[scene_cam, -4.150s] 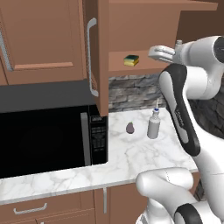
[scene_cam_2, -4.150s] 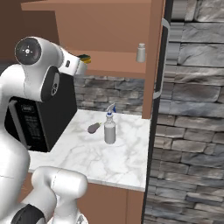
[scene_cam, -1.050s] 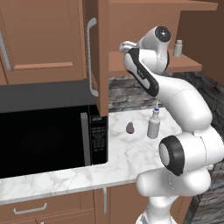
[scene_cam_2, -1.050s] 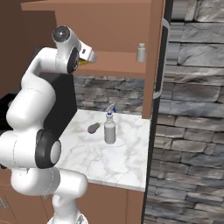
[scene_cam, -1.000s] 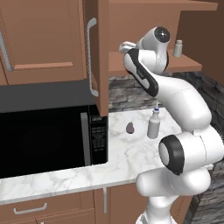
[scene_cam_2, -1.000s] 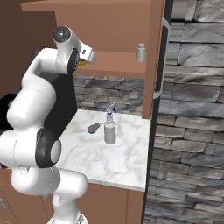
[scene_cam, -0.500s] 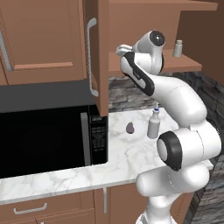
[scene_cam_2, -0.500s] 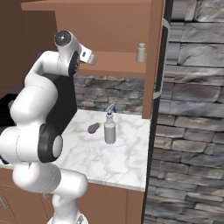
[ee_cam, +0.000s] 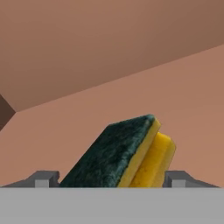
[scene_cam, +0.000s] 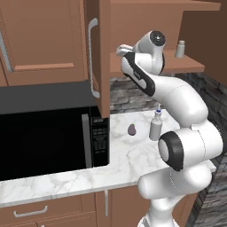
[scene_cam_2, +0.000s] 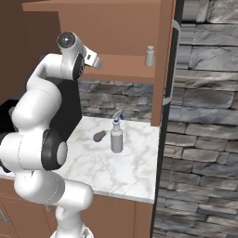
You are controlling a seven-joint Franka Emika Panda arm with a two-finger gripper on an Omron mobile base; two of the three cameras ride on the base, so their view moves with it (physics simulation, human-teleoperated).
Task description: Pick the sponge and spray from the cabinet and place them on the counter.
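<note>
The sponge (ee_cam: 118, 157), yellow with a dark green scrub face, lies tilted on the cabinet shelf (ee_cam: 183, 100) in the hand view. It sits between the two fingertips of my gripper (ee_cam: 111, 178), which stand open close on either side of it; contact cannot be told. In the base views my hand reaches into the brown cabinet (scene_cam: 104, 53) at shelf height (scene_cam_2: 125, 72), and the arm hides the sponge. The spray (scene_cam: 155, 128) (scene_cam_2: 116, 137) stands upright on the marble counter (scene_cam: 124, 155) (scene_cam_2: 135, 172).
A small white shaker (scene_cam: 180, 48) (scene_cam_2: 149, 56) stands at the shelf's right end. A dark purple egg-shaped object (scene_cam: 131, 129) (scene_cam_2: 98, 136) lies left of the spray. The open cabinet door with its silver handle (scene_cam: 93, 57) hangs left of my hand, above a black microwave (scene_cam: 44, 137).
The arm moved the hand left along the shelf to the sponge, then barely moved over the last second. The spray has not moved.
</note>
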